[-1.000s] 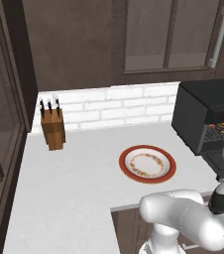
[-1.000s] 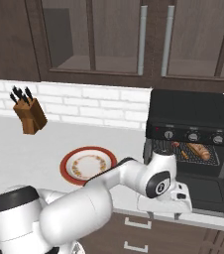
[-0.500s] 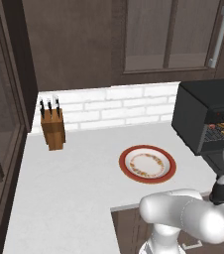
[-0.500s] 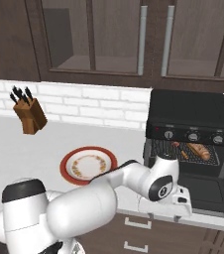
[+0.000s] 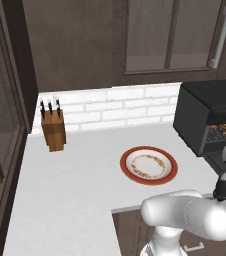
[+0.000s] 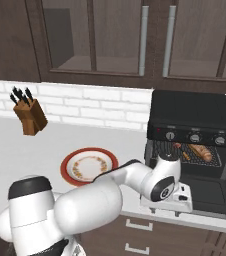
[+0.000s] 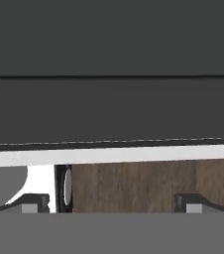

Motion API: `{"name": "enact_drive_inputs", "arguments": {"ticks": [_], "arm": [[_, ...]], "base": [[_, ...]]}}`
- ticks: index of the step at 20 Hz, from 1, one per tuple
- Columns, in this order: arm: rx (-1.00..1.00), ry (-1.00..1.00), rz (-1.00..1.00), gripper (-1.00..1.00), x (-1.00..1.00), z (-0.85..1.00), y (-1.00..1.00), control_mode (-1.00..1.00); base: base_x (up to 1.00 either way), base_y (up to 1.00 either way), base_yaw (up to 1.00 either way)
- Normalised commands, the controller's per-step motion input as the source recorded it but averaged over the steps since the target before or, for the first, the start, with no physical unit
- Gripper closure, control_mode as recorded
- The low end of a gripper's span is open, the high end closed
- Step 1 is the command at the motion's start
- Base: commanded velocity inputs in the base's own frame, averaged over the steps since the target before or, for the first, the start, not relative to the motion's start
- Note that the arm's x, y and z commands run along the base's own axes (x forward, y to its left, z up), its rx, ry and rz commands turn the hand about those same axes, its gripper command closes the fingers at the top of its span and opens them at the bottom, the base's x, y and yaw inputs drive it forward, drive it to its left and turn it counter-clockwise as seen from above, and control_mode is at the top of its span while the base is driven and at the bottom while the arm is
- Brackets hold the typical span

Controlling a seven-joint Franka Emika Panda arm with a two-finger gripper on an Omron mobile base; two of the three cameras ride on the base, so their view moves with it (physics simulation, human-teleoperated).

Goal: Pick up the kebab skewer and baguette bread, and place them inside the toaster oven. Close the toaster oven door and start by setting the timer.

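A: Matte black, that toaster oven [image 6: 192,117], standing on the white counter [image 5: 75,195] at the right, against the white brick wall [image 5: 115,107]. Where are the foods?

B: Both lie on the wire rack [image 6: 187,151] inside it. The baguette bread [image 6: 201,152] is toward the right of the rack, and the kebab skewer [image 6: 180,149] is just beside it on the left, slanted.

A: And the toaster oven door [image 6: 205,196]?

B: Folded down flat in front of the cavity, level with the counter edge. In the hand view its dark panel takes up the upper part, with the pale counter lip and brown cabinet wood below.

A: What about the gripper [image 6: 184,196]?

B: It sits low at the front of the lowered door, near its left part. Its two finger tips [image 7: 34,202] stand wide apart at the bottom of the hand view, with nothing between them.

A: The timer?

B: Three small silver-grey dials sit in a row on the control strip above the cavity; I cannot tell which one is the timer. No part of the arm touches them.

A: Anything else on the counter?

B: A red-rimmed plate [image 5: 149,165] lies left of the oven, well apart from it, and a wooden knife block [image 5: 53,129] stands at the wall further left.
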Motion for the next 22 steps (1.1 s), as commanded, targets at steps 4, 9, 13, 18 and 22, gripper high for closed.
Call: {"name": "enact_drive_inputs", "arguments": {"ticks": [4,9,13,18,22], "arm": [[0.0,-0.07,-0.08,-1.0,0.0,-0.16,0.0,-1.0],[0.0,-0.11,-0.09,-1.0,0.01,-0.16,0.1,-1.0],[0.0,-0.11,-0.08,-1.0,0.18,-0.13,0.21,-1.0],[0.0,-0.11,-0.04,-1.0,0.17,-0.17,0.17,-1.0],[0.0,-0.09,-0.01,-1.0,0.18,-0.17,0.16,-1.0]], "base": [[0.0,0.0,0.0],[0.0,0.0,0.0],[0.0,0.0,0.0],[0.0,0.0,0.0],[0.0,0.0,0.0]]}}
